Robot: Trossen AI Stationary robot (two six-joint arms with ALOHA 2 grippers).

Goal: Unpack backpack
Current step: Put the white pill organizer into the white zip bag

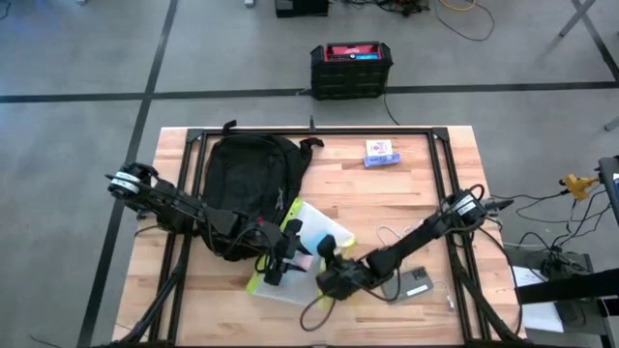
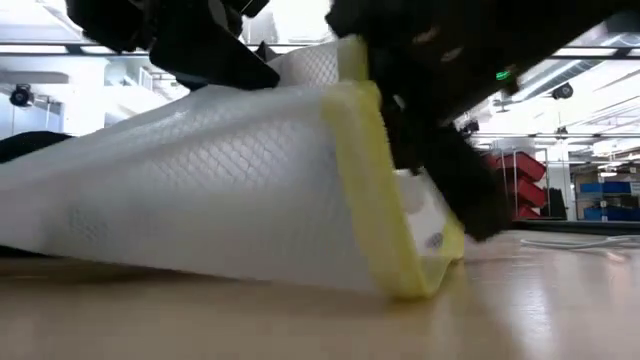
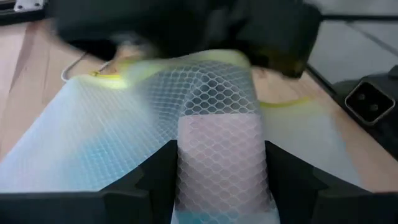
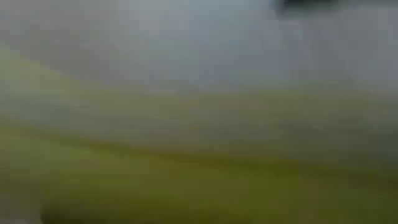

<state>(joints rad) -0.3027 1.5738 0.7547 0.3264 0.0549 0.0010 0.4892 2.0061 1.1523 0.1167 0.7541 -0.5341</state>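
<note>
The black backpack [image 1: 247, 184] lies flat at the table's far left, with no gripper on it. Just near of it is a white mesh pouch [image 1: 302, 253] with yellow-green trim. In the low view it stands tilted, its lower yellow edge [image 2: 415, 280] on the wood. My left gripper [image 1: 280, 253] is shut on an item under the pouch's mesh. My right gripper [image 1: 329, 251] is right at the pouch's yellow-trimmed end [image 2: 365, 150]. Its own view is filled with yellow-green blur. My left gripper holds a pale pink block-like item under the pouch's mesh [image 3: 221, 155] between its two fingers [image 3: 155, 177], coming from the table's left and slanting down. The held part is up off the table, while the pouch's underside and lower edge rest on the wood.
A small blue and white box [image 1: 379, 153] lies at the far right of the table. A grey device [image 1: 418, 282] with a white cable sits by the right arm. A hard black box with a red top [image 1: 350, 68] stands on the floor beyond the far edge.
</note>
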